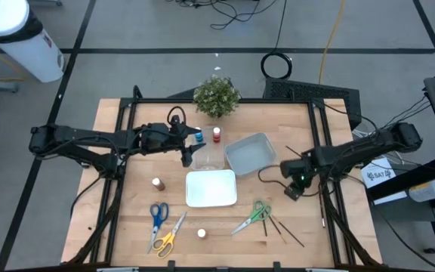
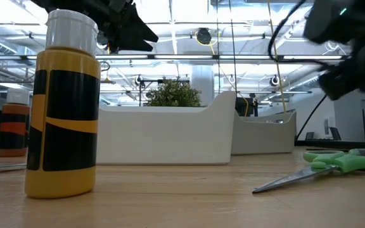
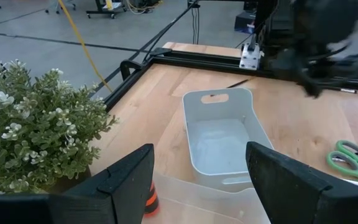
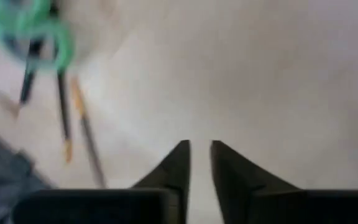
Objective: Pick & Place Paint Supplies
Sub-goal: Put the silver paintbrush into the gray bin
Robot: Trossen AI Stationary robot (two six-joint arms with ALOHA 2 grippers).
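- Right gripper [image 4: 200, 152]: the two dark tapered fingers stand nearly together with only a narrow slit between the tips; nothing is held between them. In the high view it [image 1: 293, 189] hangs over bare wood at the table's right side.
- Green-handled scissors [image 1: 252, 217]: lying flat on the wood near the right gripper, toward the table's front edge, apart from it. Smooth plastic loops, thin metal blades.
- Brushes [image 1: 282, 227]: thin dark sticks lying just beside the green-handled scissors, fanned out on the wood.
- Left gripper [image 3: 197, 180]: fingers spread wide, empty. In the high view it [image 1: 189, 153] sits over the clear tray [image 1: 208, 156].
- Red paint bottle [image 1: 217, 135] and blue paint bottle [image 1: 199, 137]: small, upright, just beside the left gripper toward the potted plant [image 1: 217, 96].
- Grey tray [image 1: 252, 153]: rounded rectangular tub, smooth plastic, between the two grippers.
- White tray [image 1: 211, 188]: shallow, rectangular, in front of the clear tray.
- Brown paint bottle [image 1: 158, 183]: upright, left of the white tray.
- Blue-handled scissors [image 1: 157, 217] and yellow-handled scissors [image 1: 168, 235]: flat on the wood, near the front edge on the left.
- Whitish-capped bottle [image 1: 201, 233]: upright, near the front edge; the low view shows a yellow body with a black label.
- Table [image 1: 127, 227]: light wood planks, matte.
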